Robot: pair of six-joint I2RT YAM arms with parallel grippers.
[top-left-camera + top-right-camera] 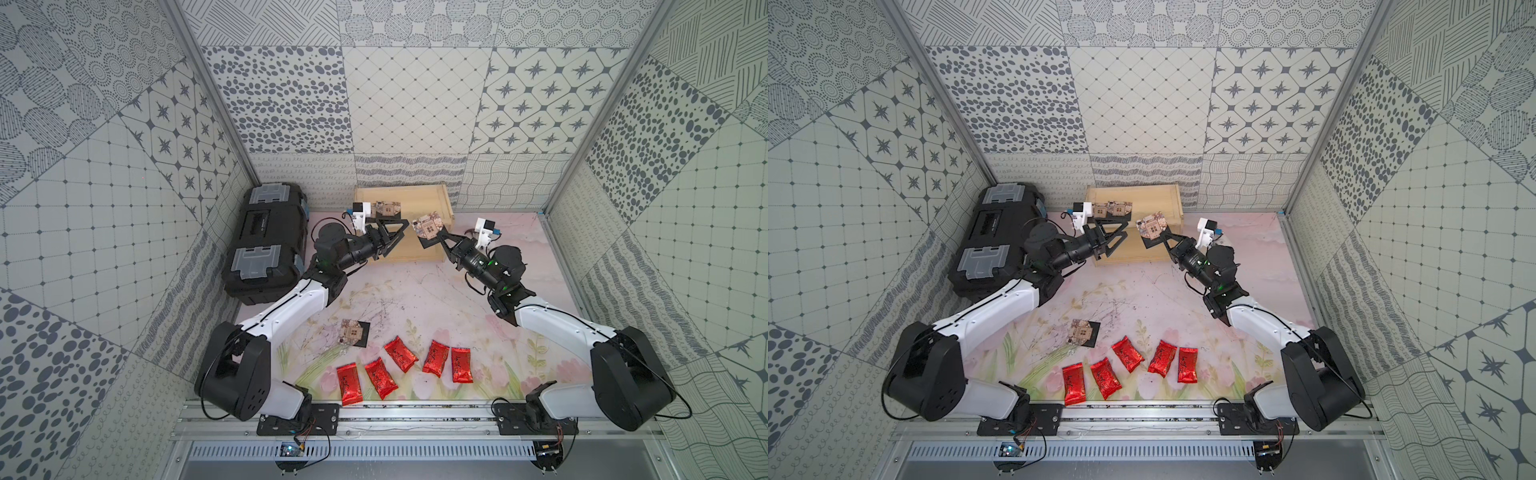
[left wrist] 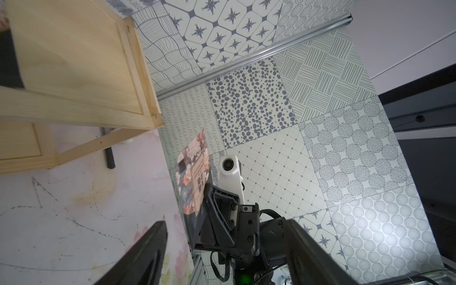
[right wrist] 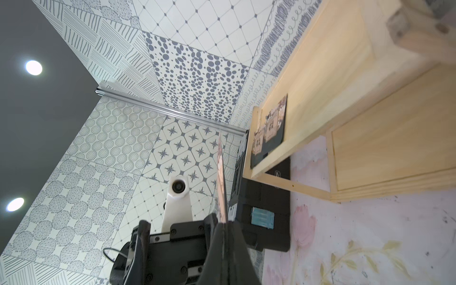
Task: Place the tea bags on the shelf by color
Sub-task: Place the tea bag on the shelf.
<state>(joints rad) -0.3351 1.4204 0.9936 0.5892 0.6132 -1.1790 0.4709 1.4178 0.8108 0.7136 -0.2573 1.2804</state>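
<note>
My right gripper (image 1: 437, 240) pinches one edge of a black squarish sachet with a beige house picture (image 1: 428, 226) by the right front corner of the pale wooden two-tier shelf (image 1: 415, 252), its top board (image 1: 419, 197) ahead and leftward, while my left gripper (image 1: 395, 237) hangs open nearby.
</note>
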